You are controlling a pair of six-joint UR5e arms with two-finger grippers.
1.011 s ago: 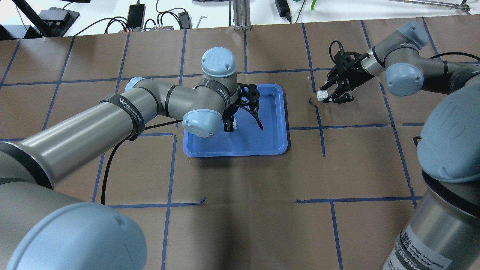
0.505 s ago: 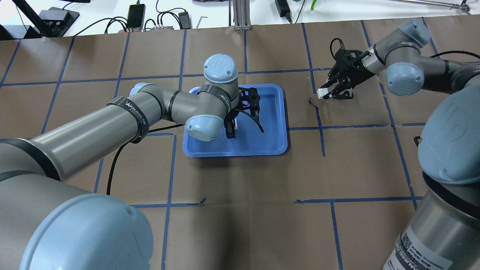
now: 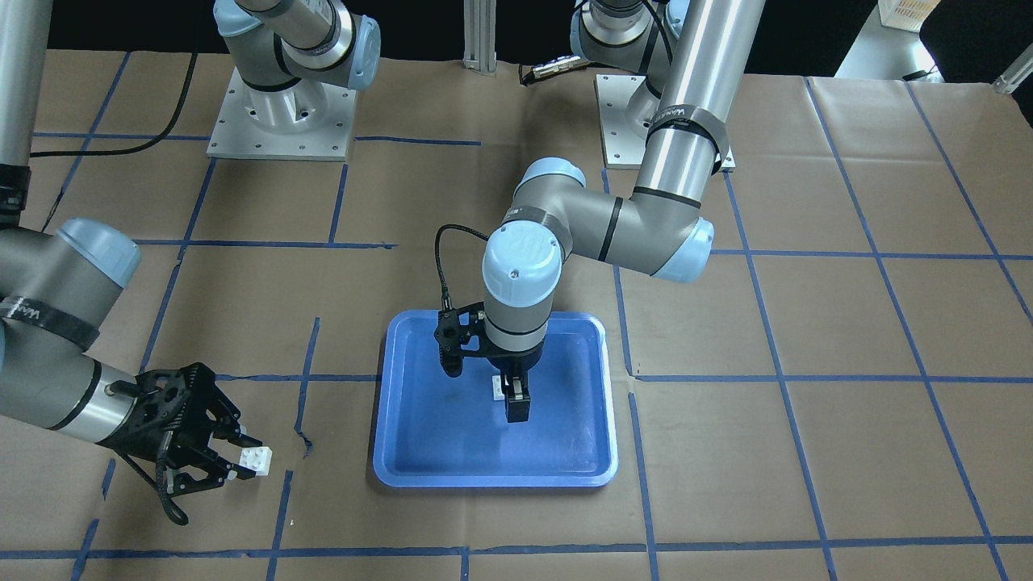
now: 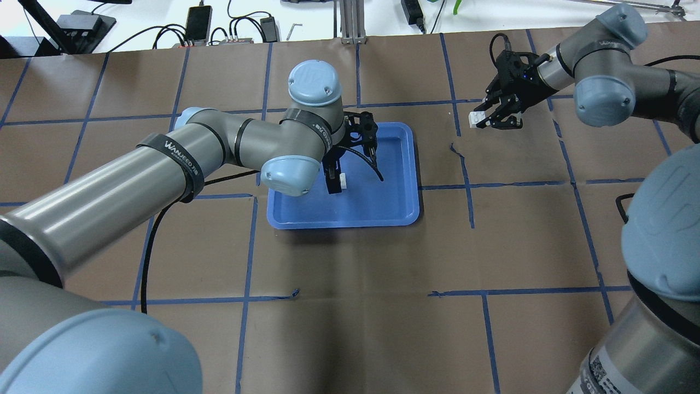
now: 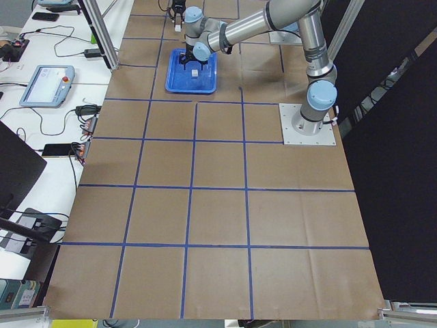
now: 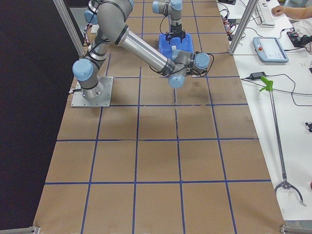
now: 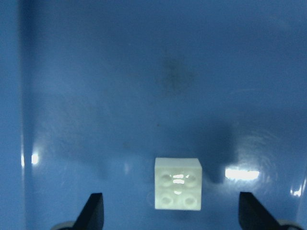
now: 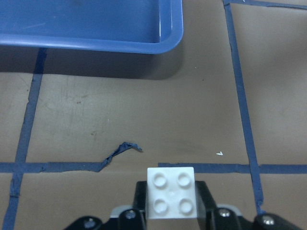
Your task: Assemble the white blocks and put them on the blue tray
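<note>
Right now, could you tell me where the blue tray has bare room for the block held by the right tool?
The floor of the blue tray is bare along the rim nearest the right tool and along its robot-side rim. The middle is crowded: a white block lies there, straddled by the open left tool.

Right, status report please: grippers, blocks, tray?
Left gripper open over blue tray, first white block lying loose beneath it. Right gripper shut on second white block, off the tray. Blocks not yet joined.
</note>
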